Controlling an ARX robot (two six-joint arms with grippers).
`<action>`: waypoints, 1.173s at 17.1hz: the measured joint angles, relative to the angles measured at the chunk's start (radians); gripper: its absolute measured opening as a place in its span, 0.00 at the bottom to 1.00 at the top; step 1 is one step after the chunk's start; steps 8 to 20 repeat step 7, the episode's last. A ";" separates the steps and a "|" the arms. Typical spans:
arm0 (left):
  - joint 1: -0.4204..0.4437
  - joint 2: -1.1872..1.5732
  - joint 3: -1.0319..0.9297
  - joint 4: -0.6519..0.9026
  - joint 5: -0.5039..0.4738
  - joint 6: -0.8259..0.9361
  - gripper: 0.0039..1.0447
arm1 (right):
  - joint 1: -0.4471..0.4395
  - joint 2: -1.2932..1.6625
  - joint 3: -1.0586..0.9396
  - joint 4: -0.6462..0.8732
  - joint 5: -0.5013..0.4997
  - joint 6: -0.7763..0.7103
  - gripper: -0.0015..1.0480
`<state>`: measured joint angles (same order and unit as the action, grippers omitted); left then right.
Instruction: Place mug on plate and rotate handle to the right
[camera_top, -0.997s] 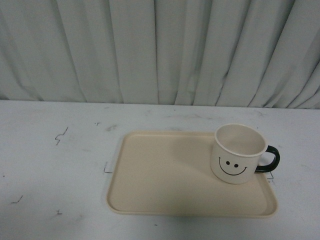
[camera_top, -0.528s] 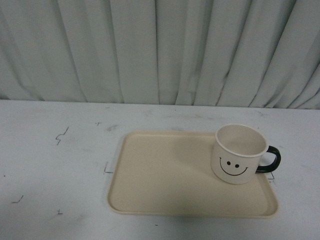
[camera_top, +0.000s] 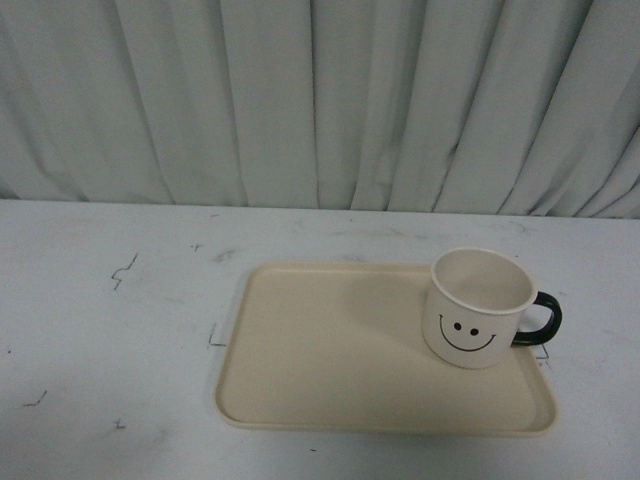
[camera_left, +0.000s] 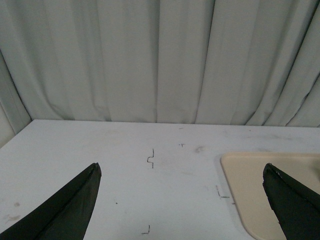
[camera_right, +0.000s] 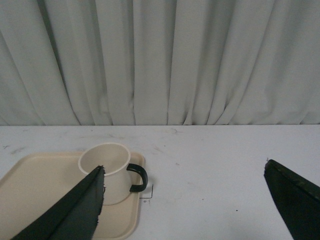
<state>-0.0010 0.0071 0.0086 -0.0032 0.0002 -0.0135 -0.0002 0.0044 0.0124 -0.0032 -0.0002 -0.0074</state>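
The cream-white mug (camera_top: 478, 307) stands upright on the far right part of the beige plate (camera_top: 330, 350), its black smiley face toward the camera. Its black handle (camera_top: 540, 318) points right, over the plate's right rim. Neither arm shows in the front view. The left gripper (camera_left: 182, 172) is open and empty above the bare table left of the plate (camera_left: 265, 190). The right gripper (camera_right: 185, 172) is open and empty; one finger (camera_right: 75, 210) partly covers the mug (camera_right: 107, 170), whose handle (camera_right: 138, 177) and plate (camera_right: 45, 190) also show there.
A white table (camera_top: 120, 330) with small black marks carries the plate. A pale pleated curtain (camera_top: 320, 100) closes off the far edge. Bare table surface lies right of the mug in the right wrist view (camera_right: 215, 165).
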 joint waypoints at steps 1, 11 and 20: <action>0.000 0.000 0.000 0.000 0.000 0.000 0.94 | 0.000 0.000 0.000 0.000 0.000 0.000 0.95; 0.000 0.000 0.000 0.000 0.000 0.000 0.94 | 0.000 0.000 0.000 0.000 0.000 0.000 0.94; 0.000 0.000 0.000 0.000 0.000 0.000 0.94 | 0.000 0.000 0.000 0.000 0.000 0.000 0.94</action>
